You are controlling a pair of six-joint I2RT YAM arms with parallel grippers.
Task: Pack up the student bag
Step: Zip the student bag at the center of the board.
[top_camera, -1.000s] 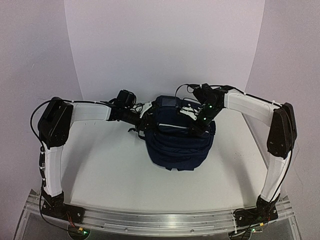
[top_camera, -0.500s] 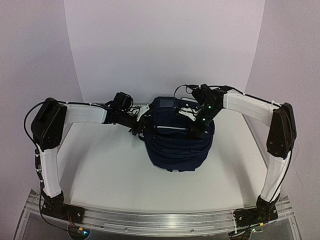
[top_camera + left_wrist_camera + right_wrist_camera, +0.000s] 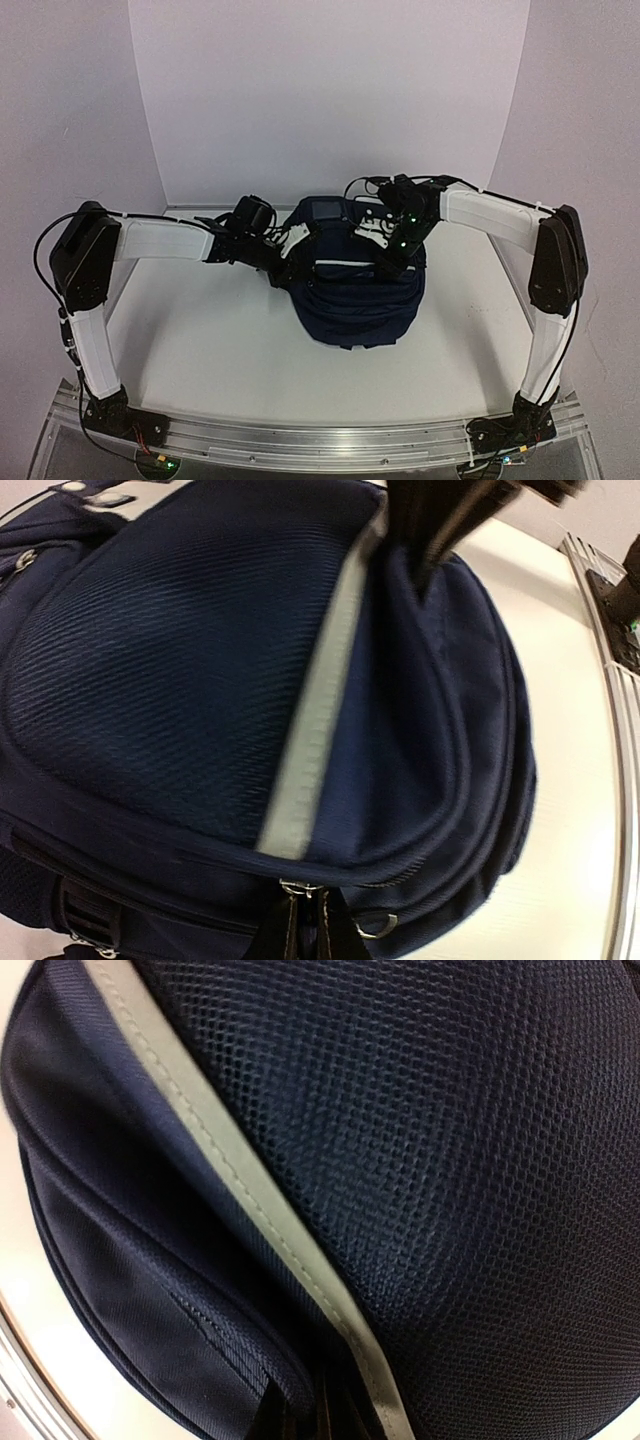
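The student bag (image 3: 355, 300), dark navy with a thin white stripe (image 3: 345, 263) and a grey label (image 3: 327, 209), lies mid-table. My left gripper (image 3: 287, 262) is at the bag's upper left edge. In the left wrist view its jaws (image 3: 305, 930) are shut on the bag (image 3: 180, 680) at a metal zipper pull (image 3: 300, 888) below the stripe (image 3: 320, 720). My right gripper (image 3: 387, 265) presses into the bag's right front. In its wrist view the jaws (image 3: 330, 1415) are shut on a fold of the bag (image 3: 480, 1160) beside the stripe (image 3: 250, 1200).
The white table (image 3: 200, 330) lies bare round the bag. An aluminium rail (image 3: 320, 440) runs along the near edge and also shows at the right of the left wrist view (image 3: 620, 680). White backdrop walls close the back and sides.
My left arm has shifted left and toward the near side, and its gripper stays at the bag's left edge. The bag has shifted slightly toward the near side. The right gripper stays shut on the bag.
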